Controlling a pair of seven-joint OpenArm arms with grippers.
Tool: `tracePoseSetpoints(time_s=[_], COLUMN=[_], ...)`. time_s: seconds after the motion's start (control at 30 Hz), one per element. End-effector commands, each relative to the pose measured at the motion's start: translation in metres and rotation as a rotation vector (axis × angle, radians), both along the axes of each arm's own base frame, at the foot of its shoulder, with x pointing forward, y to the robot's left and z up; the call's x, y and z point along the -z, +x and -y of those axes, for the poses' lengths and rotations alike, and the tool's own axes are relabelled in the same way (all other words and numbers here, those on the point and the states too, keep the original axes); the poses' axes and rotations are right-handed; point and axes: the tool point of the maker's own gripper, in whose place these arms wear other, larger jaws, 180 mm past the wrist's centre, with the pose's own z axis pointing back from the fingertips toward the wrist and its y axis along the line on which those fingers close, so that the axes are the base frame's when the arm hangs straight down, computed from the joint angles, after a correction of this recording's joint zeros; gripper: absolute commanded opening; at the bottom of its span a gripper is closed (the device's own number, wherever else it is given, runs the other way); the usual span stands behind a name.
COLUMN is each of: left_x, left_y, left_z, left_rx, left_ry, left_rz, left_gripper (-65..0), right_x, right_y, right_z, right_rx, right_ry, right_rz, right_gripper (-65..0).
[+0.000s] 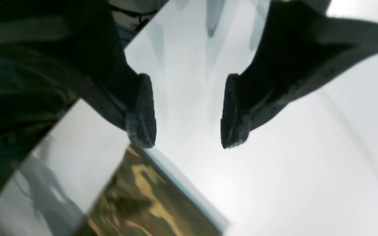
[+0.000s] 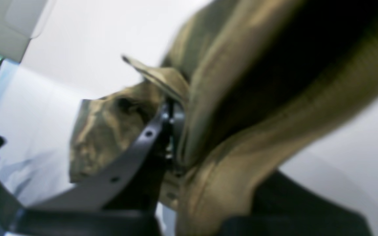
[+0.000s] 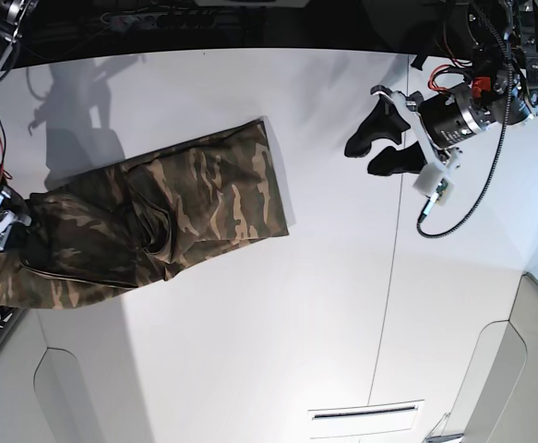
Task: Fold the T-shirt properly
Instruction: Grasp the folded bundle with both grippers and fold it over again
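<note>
Broadly, counter [image 3: 324, 314]: white, filling most of the base view; its lower corners are cut off.
T-shirt [image 3: 158, 217]: camouflage cloth lying partly folded at left centre of the base view, its left end just inside the frame.
Right fingers [image 2: 171, 131]: clamped on the T-shirt's edge; blurred cloth hides the tips.
Left fingers [image 1: 189, 111]: spread apart, holding nothing, above bare counter at upper right of the base view, well apart from the T-shirt.

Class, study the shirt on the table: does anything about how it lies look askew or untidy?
Yes. The T-shirt lies slanted across the white table, bunched and creased at its lower end, where the right gripper pinches it. Its upper end lies flat. The left gripper hangs open, apart from it.
</note>
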Motion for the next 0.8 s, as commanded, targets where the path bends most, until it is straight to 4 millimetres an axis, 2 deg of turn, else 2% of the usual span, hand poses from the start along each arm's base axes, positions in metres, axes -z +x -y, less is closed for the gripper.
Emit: tracePoseSetpoints(time_s=[0.0, 0.13, 0.23, 0.37, 0.5, 0.6, 0.63, 0.7, 0.77], left_x=[-0.009, -0.004, 0.004, 0.019, 0.036, 0.044, 0.045, 0.043, 0.042], left_y=[0.002, -0.006, -0.005, -0.005, -0.007, -0.01, -0.01, -0.008, -0.007], left_z=[0.007, 0.032, 0.042, 0.046, 0.041, 0.039, 0.039, 0.04, 0.04], left_rx=[0.021, 0.073, 0.063, 0.03, -0.004, -0.014, -0.014, -0.015, -0.015], left_ry=[-0.022, -0.061, -0.048, -0.071, -0.089, -0.094, -0.094, -0.1, -0.101], left_rz=[0.031, 0.015, 0.022, -0.015, -0.062, -0.087, -0.089, -0.085, -0.083], left_gripper=[-30.2, -30.2, -30.2, -30.2, -30.2, -30.2, -30.2, -30.2, -30.2], right_x=[-0.02, -0.009, -0.001, 0.012, 0.029, 0.042, 0.046, 0.055, 0.061], right_y=[0.01, 0.012, 0.01, 0.001, -0.015, -0.027, -0.03, -0.036, -0.041], right_z=[-0.01, -0.061, -0.098, -0.146, -0.198, -0.229, -0.237, -0.25, -0.26], right_rx=[-0.028, -0.148, -0.234, -0.347, -0.465, -0.549, -0.573, -0.618, -0.659], right_ry=[-0.007, -0.051, -0.08, -0.108, -0.138, -0.211, -0.243, -0.321, -0.391], right_rz=[0.071, 0.054, 0.038, 0.02, -0.014, -0.024, -0.023, -0.013, 0.006], right_gripper=[-65.0, -65.0, -65.0, -65.0, -65.0, -65.0, -60.8, -42.9, -30.1])
